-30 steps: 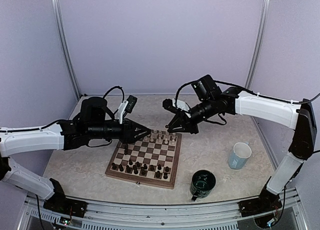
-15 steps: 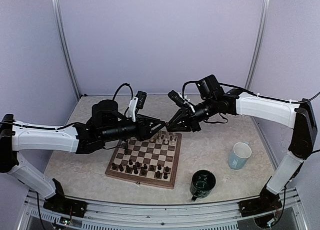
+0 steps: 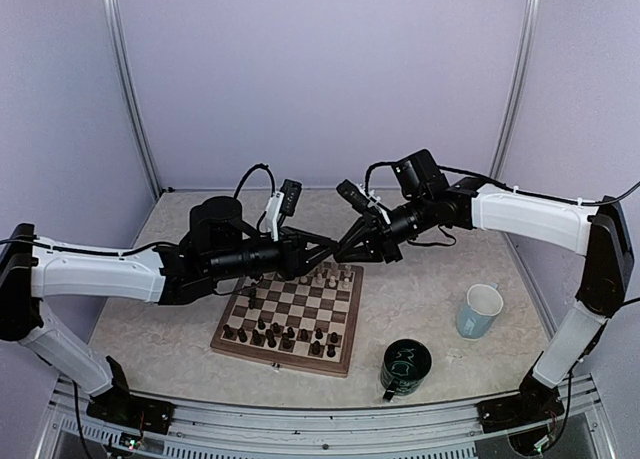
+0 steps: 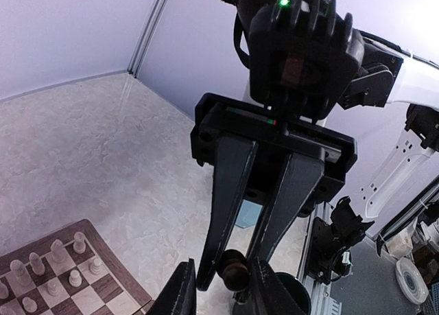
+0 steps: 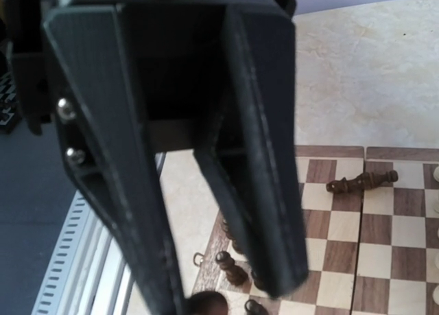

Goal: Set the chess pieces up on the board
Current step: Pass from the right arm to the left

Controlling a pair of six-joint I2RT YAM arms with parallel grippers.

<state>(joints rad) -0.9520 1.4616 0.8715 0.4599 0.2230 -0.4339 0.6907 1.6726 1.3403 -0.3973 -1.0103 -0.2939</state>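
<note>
Above the far edge of the board (image 3: 281,354) my two grippers meet tip to tip. My right gripper (image 3: 346,254) is shut on a dark brown chess piece (image 4: 237,274), also seen low between its fingers (image 5: 206,305). My left gripper (image 4: 223,292) is open, its fingertips (image 4: 182,291) standing either side of the right gripper's tips and the piece. Cream pieces (image 3: 326,276) stand along the board's far rows, dark pieces (image 3: 280,334) along the near rows. One dark piece (image 5: 361,182) lies on its side on the board.
A pale blue mug (image 3: 480,311) stands on the table right of the board. A dark green mug (image 3: 405,367) sits nearer the front edge. Purple walls and metal posts enclose the back and sides.
My left arm has reached right and up until its fingers flank the right gripper's tips, and its jaws have narrowed. The right gripper lifted slightly with the piece, then held still.
</note>
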